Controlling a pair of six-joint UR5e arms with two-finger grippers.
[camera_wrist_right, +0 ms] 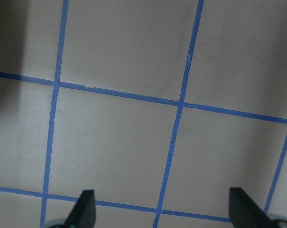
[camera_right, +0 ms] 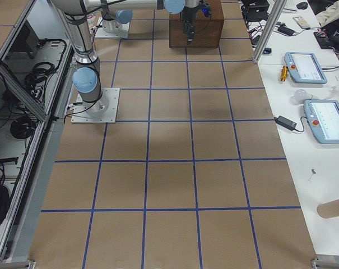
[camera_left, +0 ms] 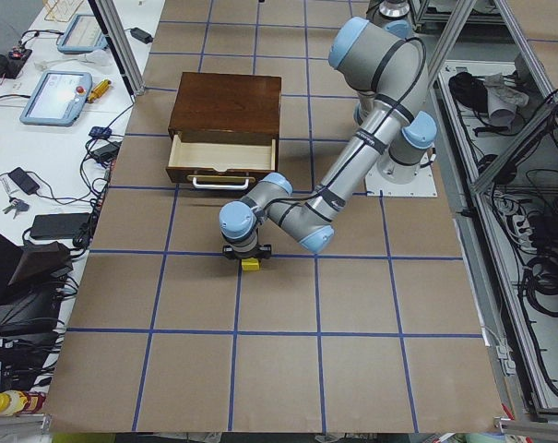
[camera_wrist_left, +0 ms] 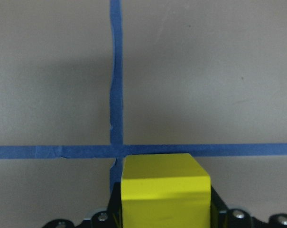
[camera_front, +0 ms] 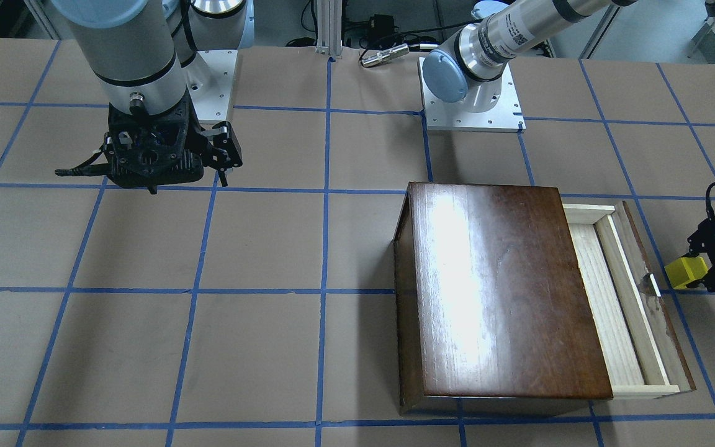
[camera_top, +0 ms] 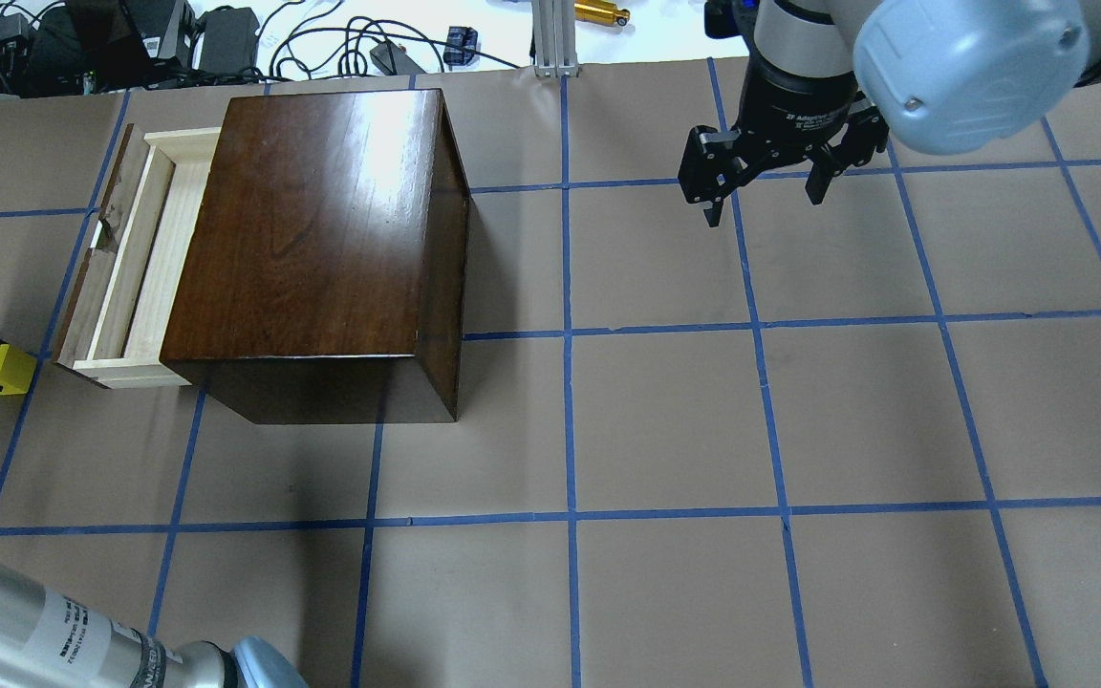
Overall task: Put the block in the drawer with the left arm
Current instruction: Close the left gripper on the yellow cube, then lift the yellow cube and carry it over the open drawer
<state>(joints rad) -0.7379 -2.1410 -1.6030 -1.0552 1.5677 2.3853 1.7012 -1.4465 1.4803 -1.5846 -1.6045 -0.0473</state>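
Observation:
The yellow block point(camera_front: 683, 270) sits between the fingers of my left gripper point(camera_front: 697, 275), which is shut on it and shows a blue light. They hang low over the table just outside the drawer's dark front panel, near its robot-side end. The drawer point(camera_front: 606, 298) is pulled open from the dark-brown box point(camera_front: 500, 285), and its pale wood tray is empty. The overhead view shows the block point(camera_top: 2, 369) beside the drawer point(camera_top: 144, 248), and the left wrist view shows it point(camera_wrist_left: 164, 187) over a blue tape crossing. My right gripper point(camera_top: 763, 191) is open and empty, far from the box.
Blue tape lines grid the brown table point(camera_top: 665, 420). The arm bases point(camera_front: 472, 105) stand at the robot side. Cables and a gold cylinder point(camera_top: 601, 12) lie beyond the far edge. A side bench with teach pendants point(camera_left: 55, 97) runs beyond the table's far edge.

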